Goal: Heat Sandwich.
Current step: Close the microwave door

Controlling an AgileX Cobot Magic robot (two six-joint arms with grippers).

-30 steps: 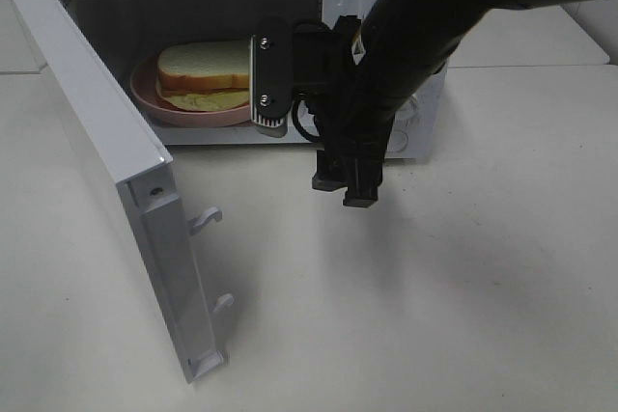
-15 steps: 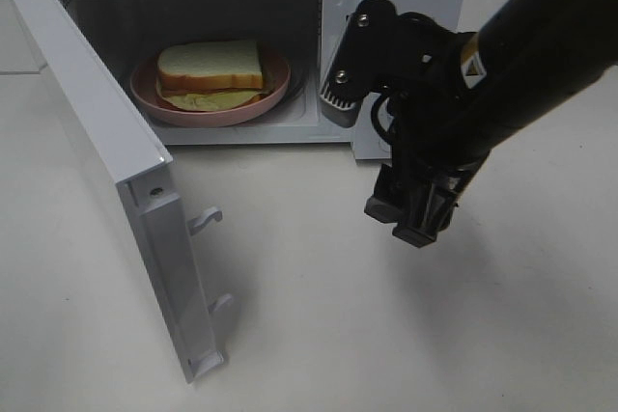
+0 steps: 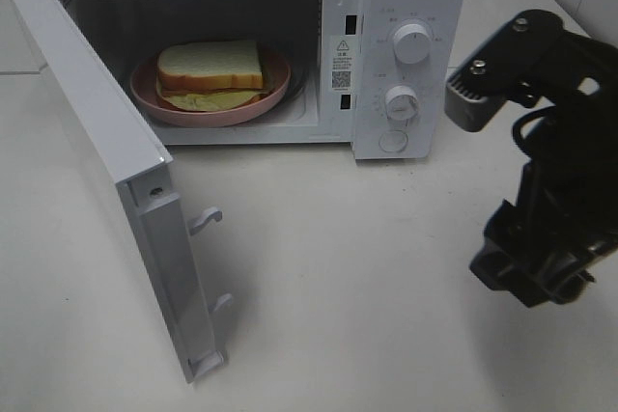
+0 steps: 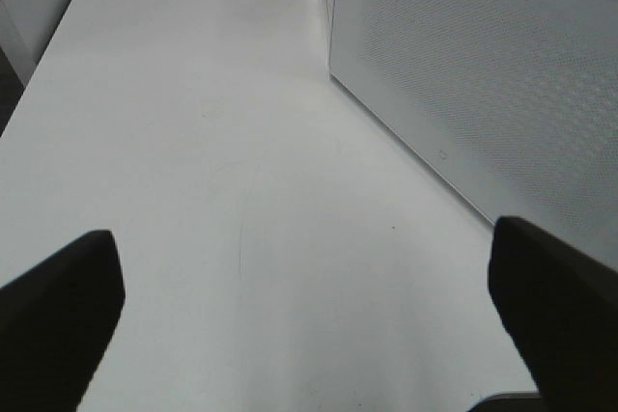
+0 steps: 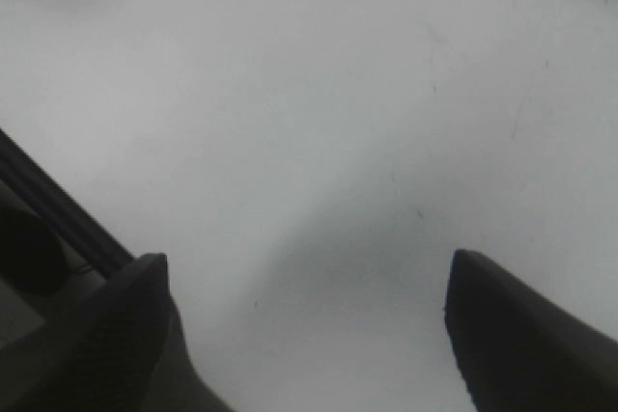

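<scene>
White table [image 3: 338, 267]; one microwave [image 3: 410, 7] holding one sandwich [image 3: 210, 65] on one plate [image 3: 277, 85].

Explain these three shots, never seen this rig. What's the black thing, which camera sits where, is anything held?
It is a two-armed robot working at a white table. The wide shot comes from a camera mounted high, off the arms. The black shape on its right side is the right arm, ending in the right tool, a two-fingered clamp. The other two shots come from a camera on each wrist, looking past the fingers at the table. They show that the left tool and the right one both stand open, with nothing between the fingers. On the table stands a white microwave with its door swung open. Inside, a sandwich lies on a pink plate. Nothing is held.
</scene>
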